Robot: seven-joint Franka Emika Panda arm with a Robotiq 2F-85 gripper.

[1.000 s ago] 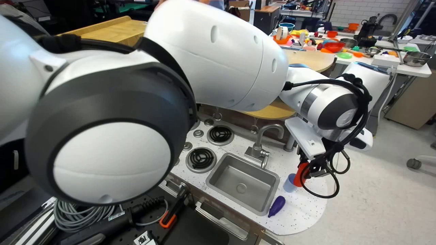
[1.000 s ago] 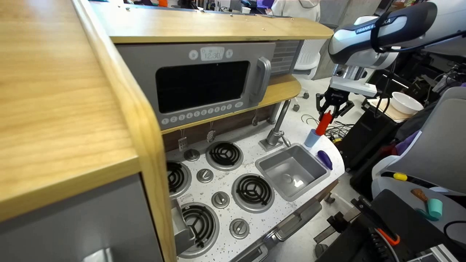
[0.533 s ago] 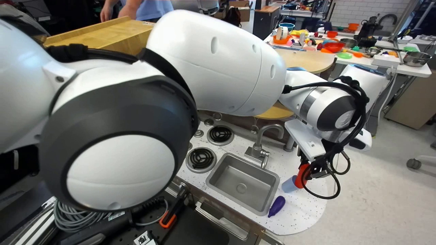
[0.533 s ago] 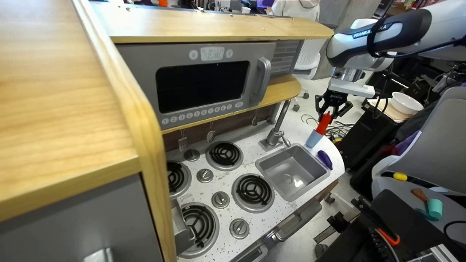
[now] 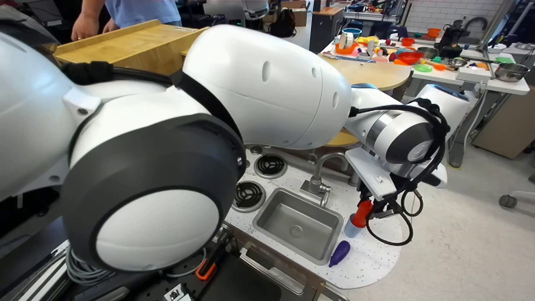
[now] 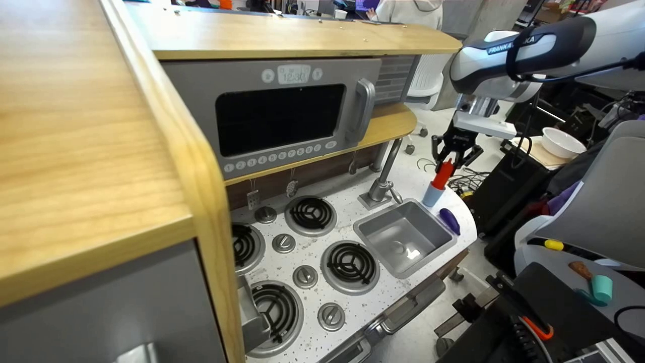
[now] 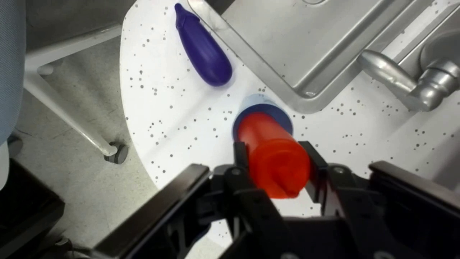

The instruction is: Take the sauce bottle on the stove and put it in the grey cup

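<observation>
Jaws tight on sauce bottle [image 7: 275,151] above speckled white counter [image 7: 201,144], pale floor [image 5: 468,225] beyond.

The sauce bottle [image 7: 275,154] is smooth plastic, the eggplant [image 7: 205,52] glossy. The sink [image 7: 305,43] has a metallic sheen; the stove [image 6: 305,250] shows 4 matt burners [image 6: 350,263]. The grey cup [image 6: 433,195], partly hidden, seems smooth plastic.
</observation>
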